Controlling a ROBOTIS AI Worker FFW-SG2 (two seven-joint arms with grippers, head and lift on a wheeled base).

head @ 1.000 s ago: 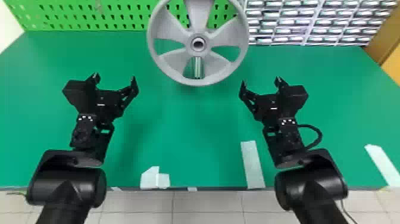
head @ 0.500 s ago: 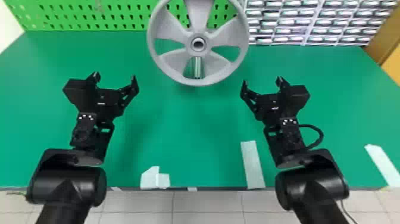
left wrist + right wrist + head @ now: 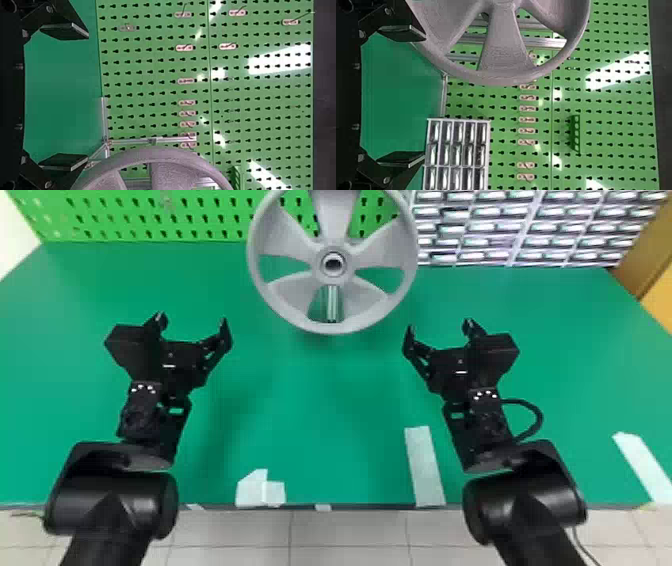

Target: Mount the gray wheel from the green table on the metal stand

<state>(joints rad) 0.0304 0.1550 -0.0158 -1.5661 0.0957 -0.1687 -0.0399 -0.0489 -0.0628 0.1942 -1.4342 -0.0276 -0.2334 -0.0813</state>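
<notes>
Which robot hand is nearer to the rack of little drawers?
Right. The right gripper is in front of the rack; the left gripper is farther away, to its left.

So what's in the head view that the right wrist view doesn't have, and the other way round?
Head view: the left gripper, open over the table, pale tape strips near the table's front edge, and floor tiles.

Right wrist view: a small green holder and pink plates on the pegboard.

Both: the gray wheel, the right gripper with fingers apart, the green table, the green pegboard and the small drawers.
</notes>
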